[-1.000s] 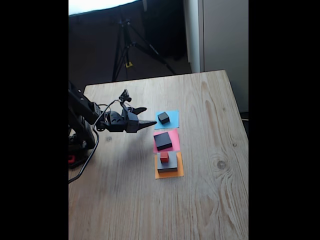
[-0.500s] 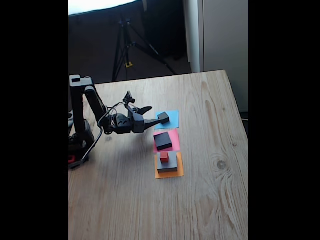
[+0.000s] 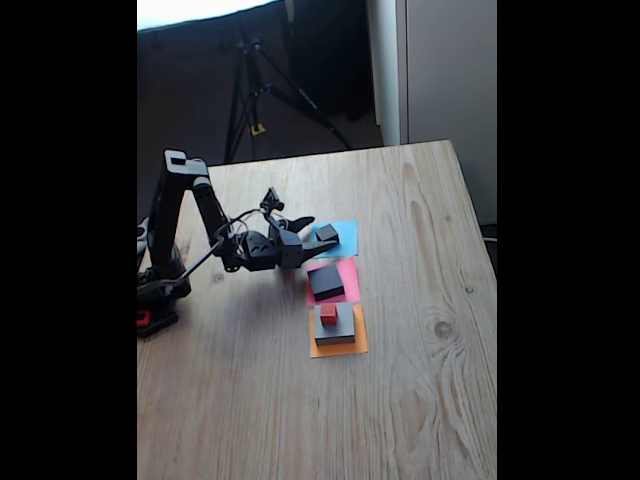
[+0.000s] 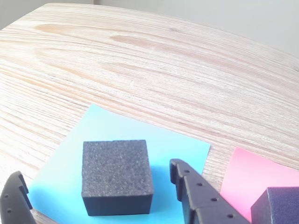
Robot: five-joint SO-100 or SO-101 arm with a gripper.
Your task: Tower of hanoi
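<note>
In the fixed view my black two-finger gripper [image 3: 322,236] is spread open around the small black cube [image 3: 327,233], which sits on the flat blue paper square [image 3: 346,238] at the far end of the row on the pale wooden table [image 3: 420,380]. Nearer, the smaller black slab [image 3: 326,282] lies on the pink paper square [image 3: 349,283], and nearest, the tiny red cube [image 3: 328,314] rests on the wide grey slab [image 3: 341,327] over the orange paper square [image 3: 361,344]. My arm [image 3: 195,205] rises from its base at the left, bends at the elbow and reaches right, low and nearly level. In the wrist view the cube [image 4: 117,175] stands between my fingers [image 4: 196,196], apart from both, with the black slab [image 4: 275,205] at the right edge.
</note>
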